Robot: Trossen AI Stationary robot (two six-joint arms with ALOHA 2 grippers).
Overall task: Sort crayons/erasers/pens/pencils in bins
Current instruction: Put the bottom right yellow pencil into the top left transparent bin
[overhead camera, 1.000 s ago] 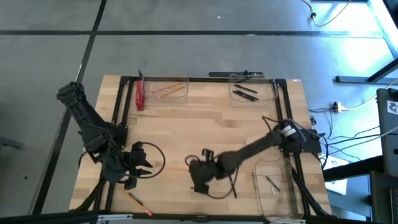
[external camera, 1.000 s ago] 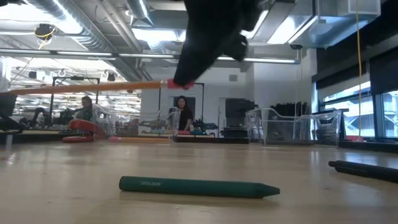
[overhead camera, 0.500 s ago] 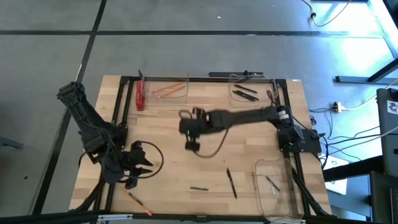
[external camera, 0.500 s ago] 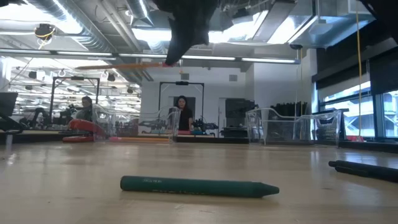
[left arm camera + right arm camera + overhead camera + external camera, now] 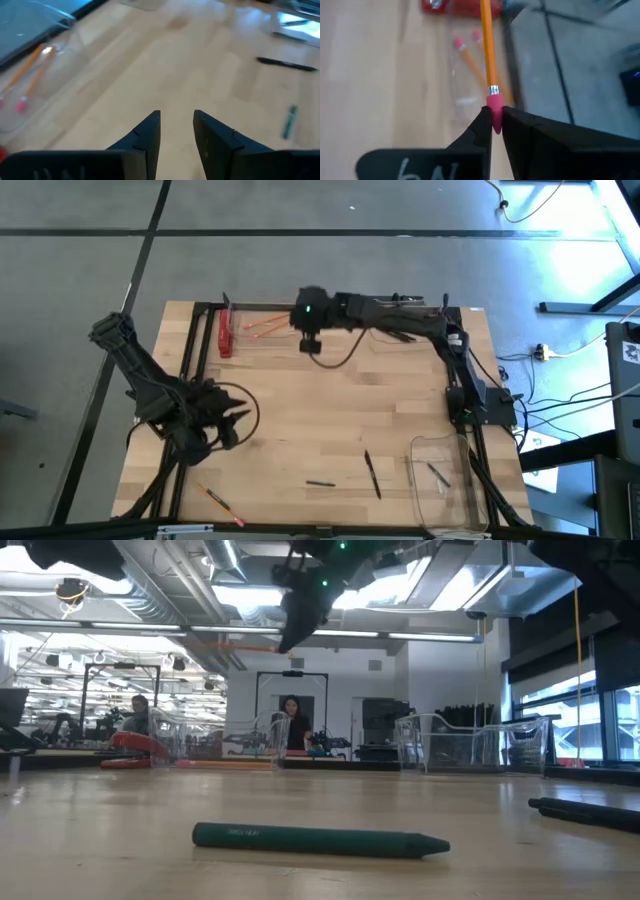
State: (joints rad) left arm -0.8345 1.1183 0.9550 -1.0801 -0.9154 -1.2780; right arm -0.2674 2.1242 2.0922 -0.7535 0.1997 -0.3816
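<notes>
the right end effector (image 5: 493,131) is closed on a pencil (image 5: 487,50) by its pink end, high over the far left bin (image 5: 270,323), which has two pencils inside. the far right bin (image 5: 405,326) has pens. still out on the surface (image 5: 320,410): a pen (image 5: 370,473), a green crayon (image 5: 320,839), another pencil (image 5: 218,502). the left end effector (image 5: 176,137) is open and empty.

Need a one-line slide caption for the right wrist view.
Right gripper holds a pencil by its pink eraser end above the bin of pencils.
</notes>
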